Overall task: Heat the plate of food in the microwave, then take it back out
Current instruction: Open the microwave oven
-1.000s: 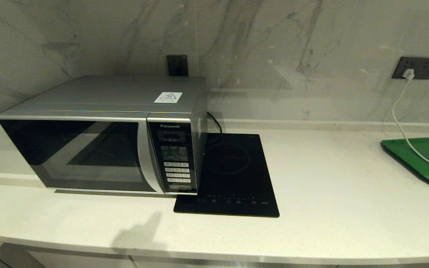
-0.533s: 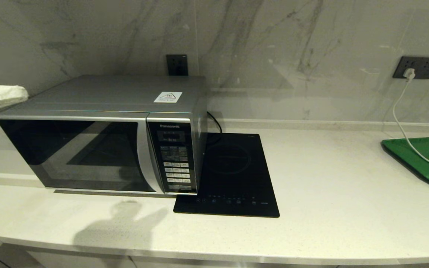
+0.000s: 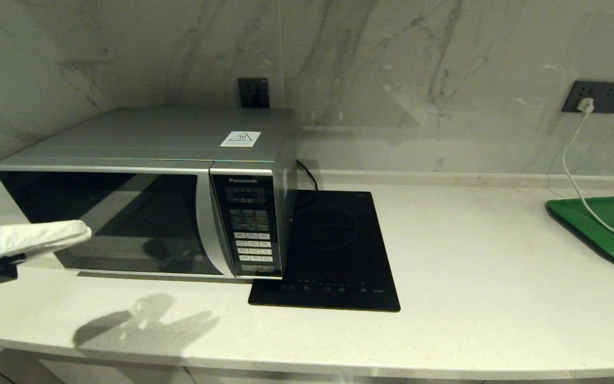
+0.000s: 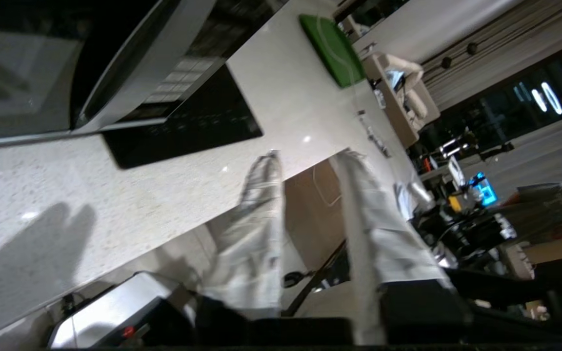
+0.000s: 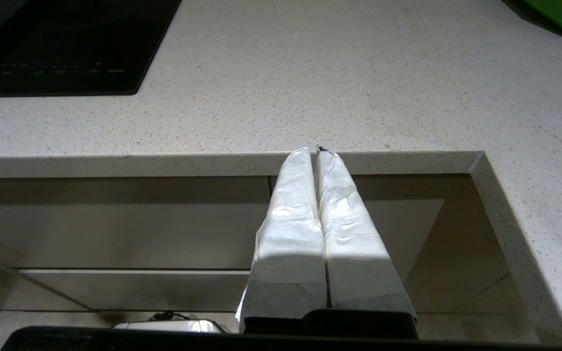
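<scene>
Microwave (image 3: 142,194) at desk (image 3: 472,277) back-left, door closed. Plate of food not visible, possibly inside. Left gripper (image 4: 310,161) before door's left edge, jaws apart, empty. Right gripper (image 5: 316,152) just past desk front edge, above desk height, jaws closed. Risk: jaws slipping off door, nudging microwave.

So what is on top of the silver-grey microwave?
Only a white triangle sticker lies on the silver-grey microwave. Its inside is hidden behind the shut dark glass door, so no plate shows.
</scene>
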